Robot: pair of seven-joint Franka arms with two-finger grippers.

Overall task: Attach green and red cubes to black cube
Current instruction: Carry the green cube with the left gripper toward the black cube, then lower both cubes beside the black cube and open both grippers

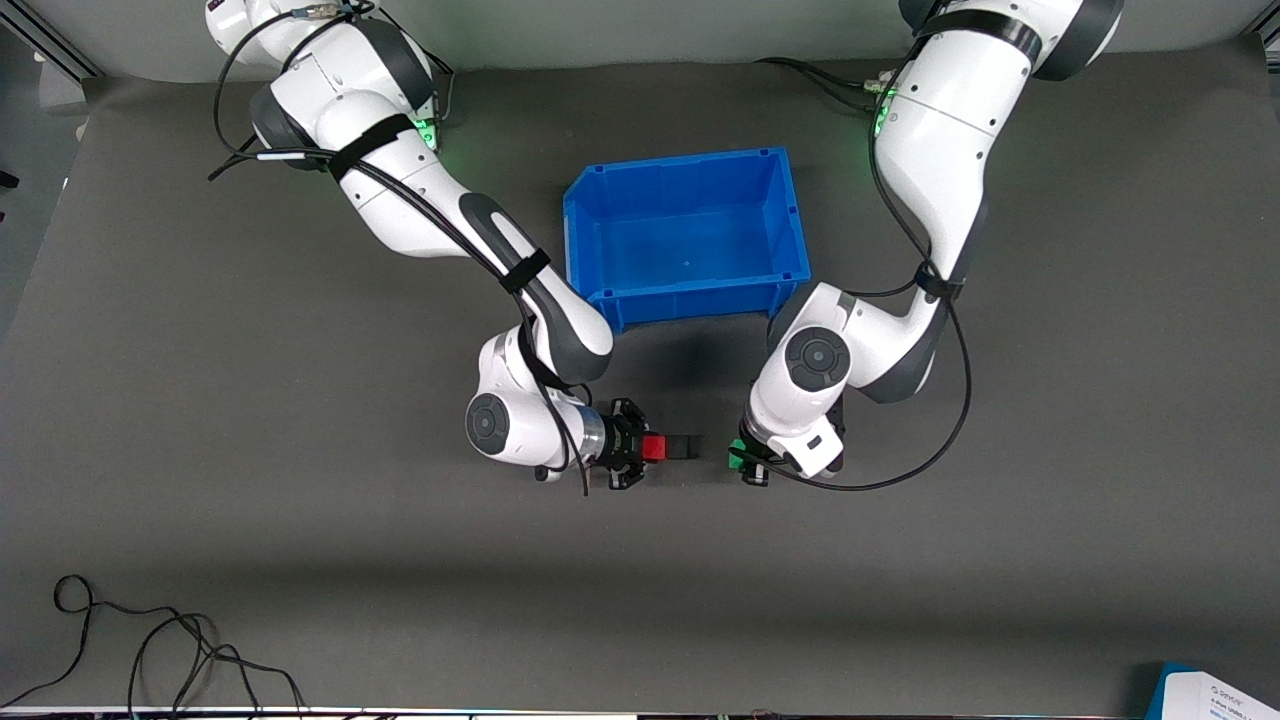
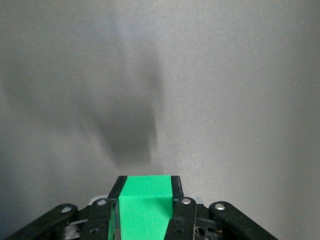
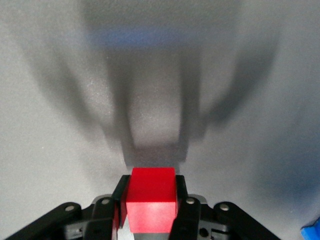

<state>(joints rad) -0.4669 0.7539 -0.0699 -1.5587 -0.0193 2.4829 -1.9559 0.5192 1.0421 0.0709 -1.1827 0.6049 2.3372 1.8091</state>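
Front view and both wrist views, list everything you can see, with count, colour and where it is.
red cube: one, red, held in the right gripper over the table, nearer the front camera than the bin.
black cube: one, black, right beside the red cube, toward the green cube.
green cube: one, green, held in the left gripper over the table.
blue bin: one, blue, mid-table between the arms, nothing seen inside.
cable: one, black, loose at the table's near edge, right arm's end.
table: one, dark grey.
right gripper: one, black, shut on the red cube.
left gripper: one, black, shut on the green cube.
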